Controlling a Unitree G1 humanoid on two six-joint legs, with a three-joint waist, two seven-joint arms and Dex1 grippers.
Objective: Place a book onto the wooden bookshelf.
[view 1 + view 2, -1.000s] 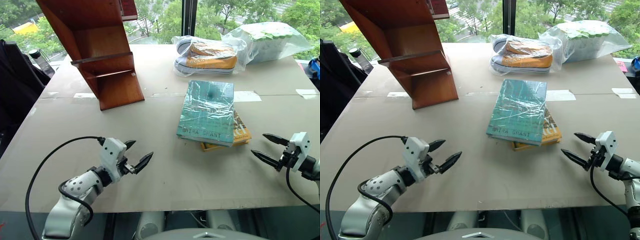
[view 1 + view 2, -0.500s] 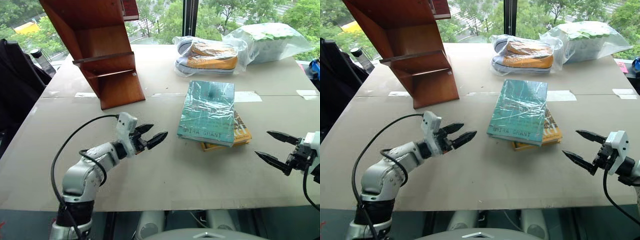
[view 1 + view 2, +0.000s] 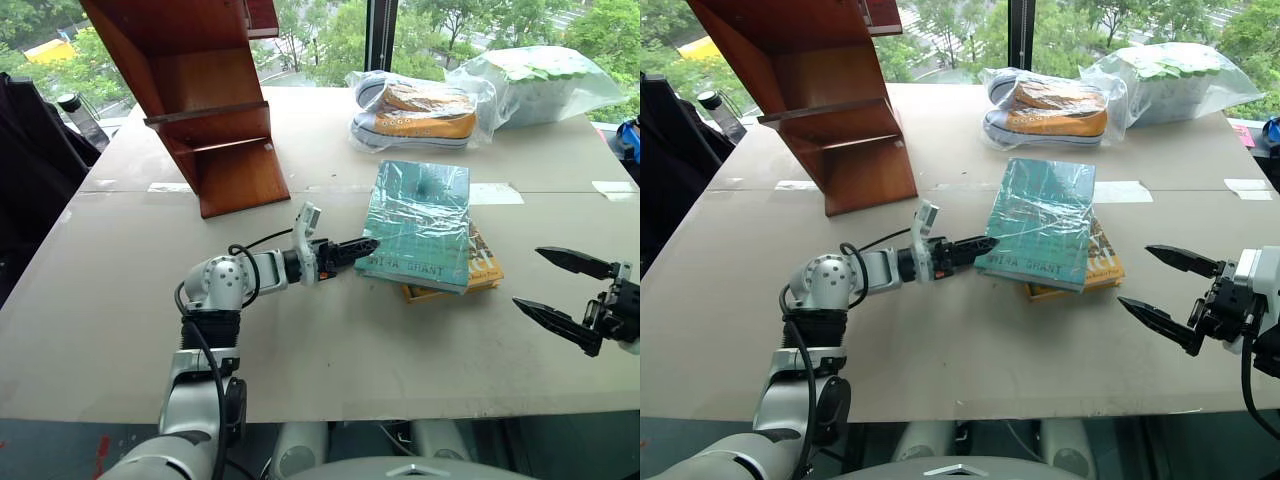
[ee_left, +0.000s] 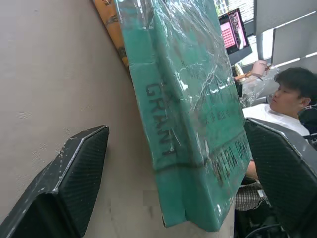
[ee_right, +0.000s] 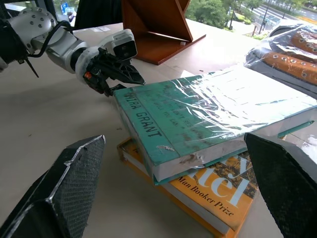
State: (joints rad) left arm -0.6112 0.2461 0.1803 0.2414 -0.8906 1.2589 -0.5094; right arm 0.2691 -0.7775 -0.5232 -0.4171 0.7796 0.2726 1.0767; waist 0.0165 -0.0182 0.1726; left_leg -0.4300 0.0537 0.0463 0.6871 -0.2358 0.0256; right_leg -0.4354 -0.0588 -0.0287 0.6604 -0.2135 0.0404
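Note:
The book [image 3: 415, 225], teal in glossy wrap, lies flat on the table on top of a smaller yellow-orange book [image 3: 482, 272]. My left gripper [image 3: 362, 250] is open and nearly level, and the book's near left corner [image 4: 188, 99] sits between its fingers. I cannot tell whether they touch it. My right gripper [image 3: 530, 278] hangs open above the table to the right of the two books, pointing towards them, with nothing in it. The wooden bookshelf [image 3: 200, 110] stands at the back left, reddish-brown with slanted sides.
Bagged sneakers [image 3: 420, 110] and a bagged white and green item [image 3: 545, 85] lie at the back of the table [image 3: 330, 340]. A bottle [image 3: 75, 115] stands off its left side. A person [image 4: 292, 94] sits beyond the table.
My left gripper has swung forward and right from the near left of the table to the book's corner, rolling over as it went. My right gripper has risen and drawn back a little.

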